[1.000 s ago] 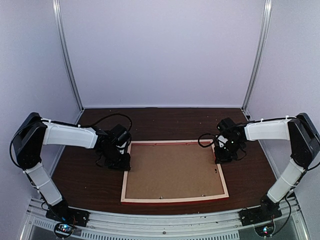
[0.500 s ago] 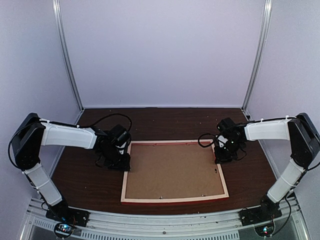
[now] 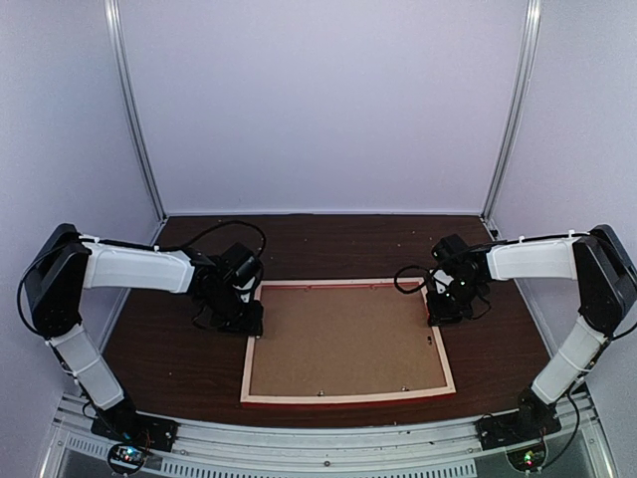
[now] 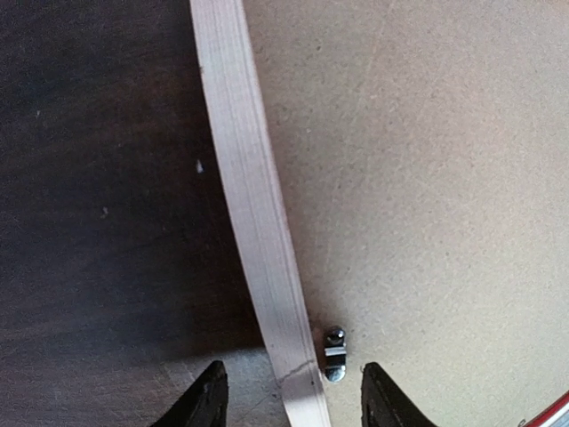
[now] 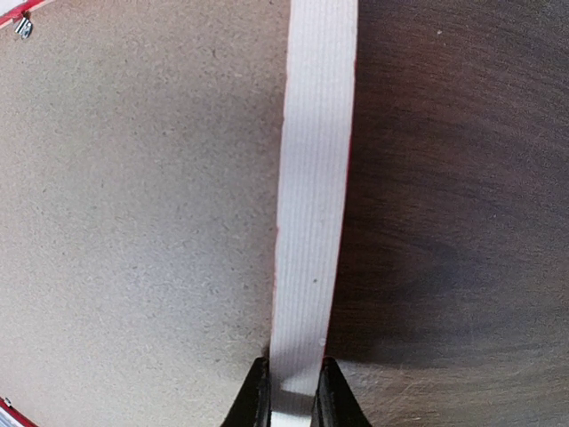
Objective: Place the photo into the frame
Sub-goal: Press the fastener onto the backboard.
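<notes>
Your frame (image 3: 343, 395) is lying face down in the middle of the table (image 3: 328, 244). Its pale wood back is facing up, and a thin red edge is showing along the near side. A brown board (image 3: 343, 339) is sitting inside it, filling the whole opening.

Your left gripper (image 3: 245, 319) is hanging low over the frame's left side, near the far corner. In the left wrist view this gripper (image 4: 293, 396) is standing with its jaws spread wide. One finger (image 4: 209, 402) is over the dark table (image 4: 98, 178), and the other is over the board (image 4: 427, 178). The pale frame side (image 4: 253, 196) is running between them, and neither finger is touching it. A small metal clip (image 4: 333, 354) is sitting on the board just beside the frame side.

Your right gripper (image 3: 439, 309) is sitting on the frame's right side, near the far corner. In the right wrist view this gripper (image 5: 292, 391) is pinching the pale frame side (image 5: 311, 178), with both fingers pressing against it. The board (image 5: 133, 178) is lying on one side of it and the table (image 5: 462, 178) on the other.
</notes>
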You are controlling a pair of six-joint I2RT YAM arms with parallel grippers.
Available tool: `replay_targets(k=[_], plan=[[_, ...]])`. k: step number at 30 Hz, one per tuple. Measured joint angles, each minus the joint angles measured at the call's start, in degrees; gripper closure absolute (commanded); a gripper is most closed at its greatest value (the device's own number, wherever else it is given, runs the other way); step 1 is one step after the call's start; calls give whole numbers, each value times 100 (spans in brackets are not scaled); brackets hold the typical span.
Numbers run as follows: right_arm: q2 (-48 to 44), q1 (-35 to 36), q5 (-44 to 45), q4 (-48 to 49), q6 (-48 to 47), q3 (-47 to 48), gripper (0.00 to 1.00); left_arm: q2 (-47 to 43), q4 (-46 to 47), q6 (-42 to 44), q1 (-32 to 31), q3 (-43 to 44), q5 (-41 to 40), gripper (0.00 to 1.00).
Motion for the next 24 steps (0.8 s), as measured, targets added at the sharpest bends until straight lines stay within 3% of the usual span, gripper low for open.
replay_targets(k=[24], plan=[[0, 0, 0, 0, -2, 0, 98, 175, 197, 22, -37, -103, 85, 73]])
